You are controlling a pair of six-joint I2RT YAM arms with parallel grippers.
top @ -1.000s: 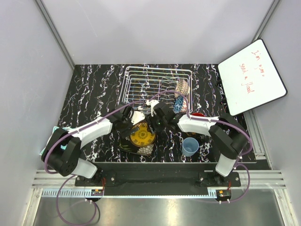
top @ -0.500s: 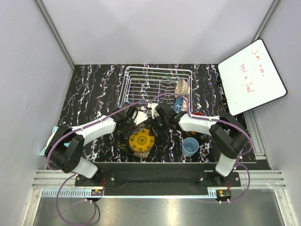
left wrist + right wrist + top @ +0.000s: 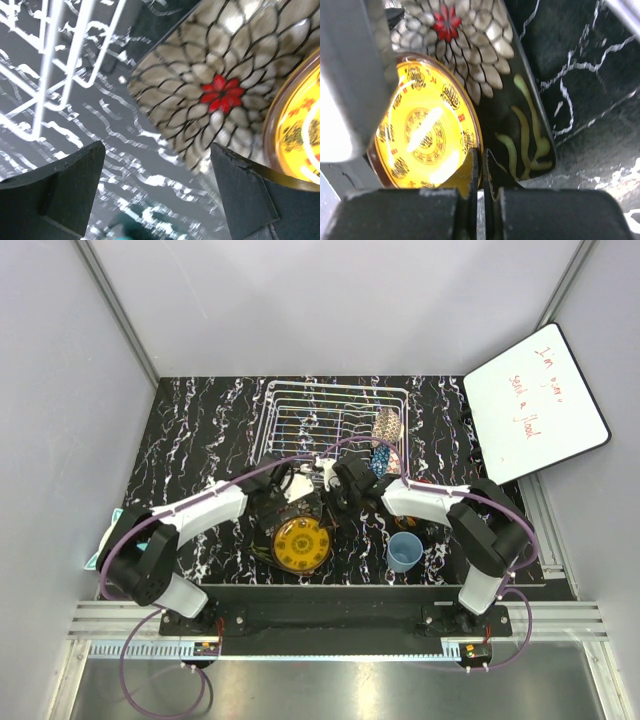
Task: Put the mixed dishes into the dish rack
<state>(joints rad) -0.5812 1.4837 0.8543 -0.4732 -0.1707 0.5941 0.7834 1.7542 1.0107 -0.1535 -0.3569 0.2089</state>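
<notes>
**Surroundings.** The dish rack (image 3: 335, 420) sits at the far middle of the counter (image 3: 200, 430). Its long axis runs left to right in the top view. At its right end, a pinkish-white speckled bowl (image 3: 386, 425) and a blue patterned bowl (image 3: 379, 460) stand on edge; the remaining slots hold nothing. The right arm covers most of a red mug (image 3: 421, 483), which sits just beside the rack's near-right corner. A light-blue cup (image 3: 404, 550) stands upright, mouth up, near the front edge of the counter and to the right of the plates. A white board (image 3: 535, 405) leans at the far right. Teal headphones (image 3: 108, 540) lie at the left edge, partly behind the left arm.

**Obstructions.** Both hands hang between the rack's near side and the plates, and their cables cross above the rack's front rail.

**Plates.** The yellow-orange patterned round plate (image 3: 420, 130) lies face up and nearly flat. It rests on the dark patterned squarish plate (image 3: 525, 125) in front of the rack, covering that plate's near part. The petal pattern and red flower stay exposed on the rack side.

**Left hand** (image 3: 157, 160). Fingers spread wide and holding nothing, above the counter beside the dark plate's edge.

**Right hand** (image 3: 480, 160). Fingers pressed together at the yellow plate's rim. The rim is pinched between them.
</notes>
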